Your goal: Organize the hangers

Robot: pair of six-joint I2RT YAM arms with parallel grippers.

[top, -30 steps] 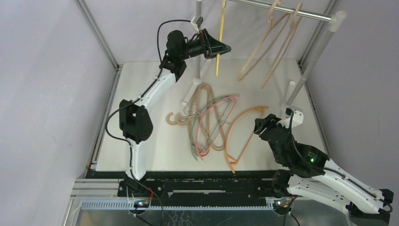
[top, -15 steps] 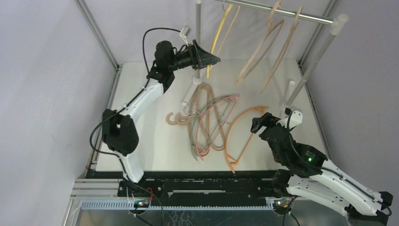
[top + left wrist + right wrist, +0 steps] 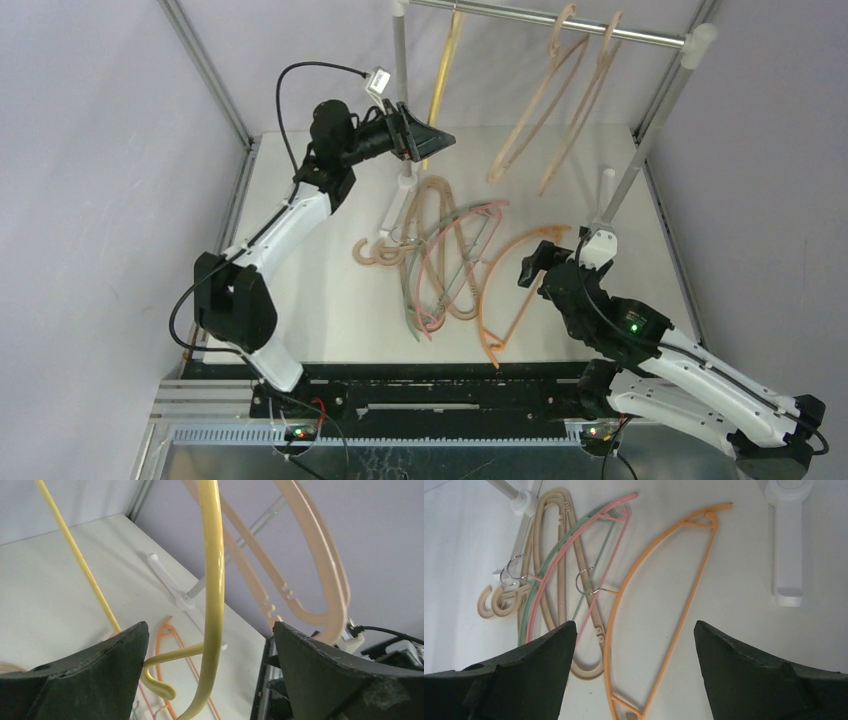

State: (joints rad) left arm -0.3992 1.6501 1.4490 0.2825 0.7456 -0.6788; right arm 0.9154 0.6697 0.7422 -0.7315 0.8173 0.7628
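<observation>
A yellow hanger (image 3: 442, 62) hangs from the silver rail (image 3: 640, 35), and two beige hangers (image 3: 548, 105) hang further right. My left gripper (image 3: 436, 140) is open at the yellow hanger's lower end. In the left wrist view the yellow hanger (image 3: 214, 570) passes between the wide-apart fingers of that gripper (image 3: 211, 625), unclamped. On the table lies a pile of beige (image 3: 428, 205), pink (image 3: 440, 262), pale-green (image 3: 412, 300) and orange (image 3: 512, 285) hangers. My right gripper (image 3: 533, 263) hovers open over the orange hanger (image 3: 616, 630), which shows below its fingers (image 3: 635, 625).
The rack's white feet stand on the table at the back middle (image 3: 400, 205) and right (image 3: 603, 190), the right one (image 3: 788, 555) close beside my right gripper. Slanted frame posts and purple walls close in both sides.
The left gripper has opened and drawn back left, leaving the yellow hanger on the rail. The right gripper has opened wider over the orange hanger. The rack has shifted slightly left.
</observation>
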